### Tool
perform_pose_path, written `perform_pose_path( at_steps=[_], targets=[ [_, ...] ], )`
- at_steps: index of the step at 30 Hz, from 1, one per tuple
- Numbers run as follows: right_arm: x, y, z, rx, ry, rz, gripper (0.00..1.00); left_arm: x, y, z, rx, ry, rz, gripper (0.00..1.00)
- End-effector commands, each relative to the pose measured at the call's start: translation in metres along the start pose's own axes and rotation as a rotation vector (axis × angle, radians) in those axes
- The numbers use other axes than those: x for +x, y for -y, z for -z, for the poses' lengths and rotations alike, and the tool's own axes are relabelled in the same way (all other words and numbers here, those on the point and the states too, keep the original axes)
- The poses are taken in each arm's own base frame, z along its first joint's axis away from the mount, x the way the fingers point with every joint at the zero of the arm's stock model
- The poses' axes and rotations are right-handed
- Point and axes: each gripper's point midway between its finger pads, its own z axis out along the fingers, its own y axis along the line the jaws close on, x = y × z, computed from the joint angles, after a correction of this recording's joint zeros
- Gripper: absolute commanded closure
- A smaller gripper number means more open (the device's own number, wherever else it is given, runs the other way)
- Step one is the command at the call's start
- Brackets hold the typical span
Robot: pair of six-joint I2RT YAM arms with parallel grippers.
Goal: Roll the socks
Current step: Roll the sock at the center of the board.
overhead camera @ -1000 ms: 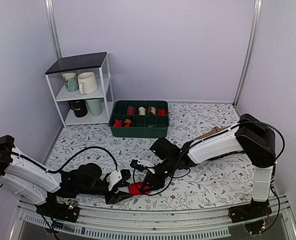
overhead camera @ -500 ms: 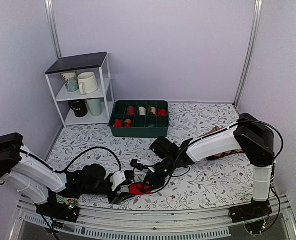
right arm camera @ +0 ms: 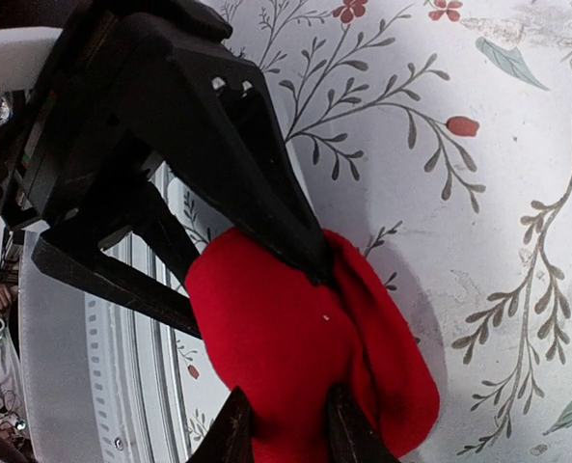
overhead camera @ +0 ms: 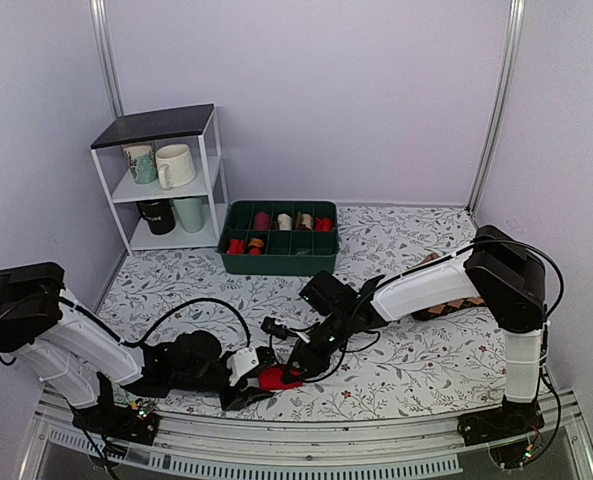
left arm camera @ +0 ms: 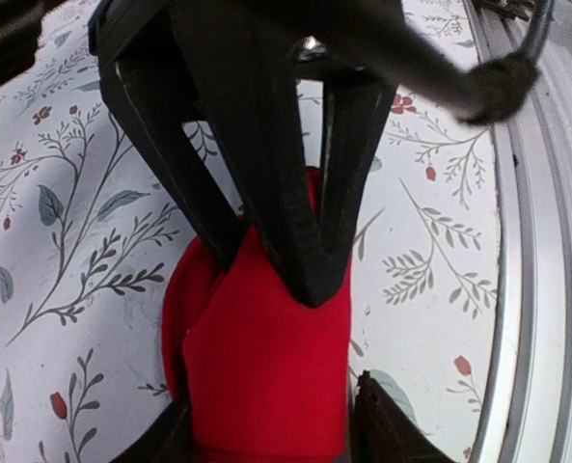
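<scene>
Left fingers nearer — socks half-hidden

A robot test booth — plain lilac walls, aluminium frame posts.

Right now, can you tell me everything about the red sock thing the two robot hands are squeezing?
The socks are bright red, soft-looking cloth with no pattern. They are bunched into a small fat roll, with folded layers showing along one side. The roll seems to rest on the flowery table cover, close to the front edge by the metal rail. The right gripper pinches it from one end, and the left gripper hugs its sides from the other end.
</scene>
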Motion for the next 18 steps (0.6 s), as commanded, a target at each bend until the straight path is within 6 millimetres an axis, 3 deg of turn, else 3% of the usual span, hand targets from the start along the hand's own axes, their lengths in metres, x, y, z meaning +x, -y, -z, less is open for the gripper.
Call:
perform_pose_path(
  at_steps=[1, 13, 18],
  targets=[
    [0.123, 0.038, -0.014, 0.144, -0.362, -0.277, 0.79, -0.012, 0.011, -0.006, 0.048, 0.030, 0.004, 0.52],
    [0.124, 0.038, -0.016, 0.136, -0.369, -0.283, 0.78, -0.035, 0.004, 0.024, -0.002, 0.155, -0.006, 0.44],
    [0.123, 0.038, -0.016, 0.137, -0.367, -0.283, 0.79, -0.030, 0.010, 0.021, 0.038, 0.140, 0.007, 0.47]
  ],
)
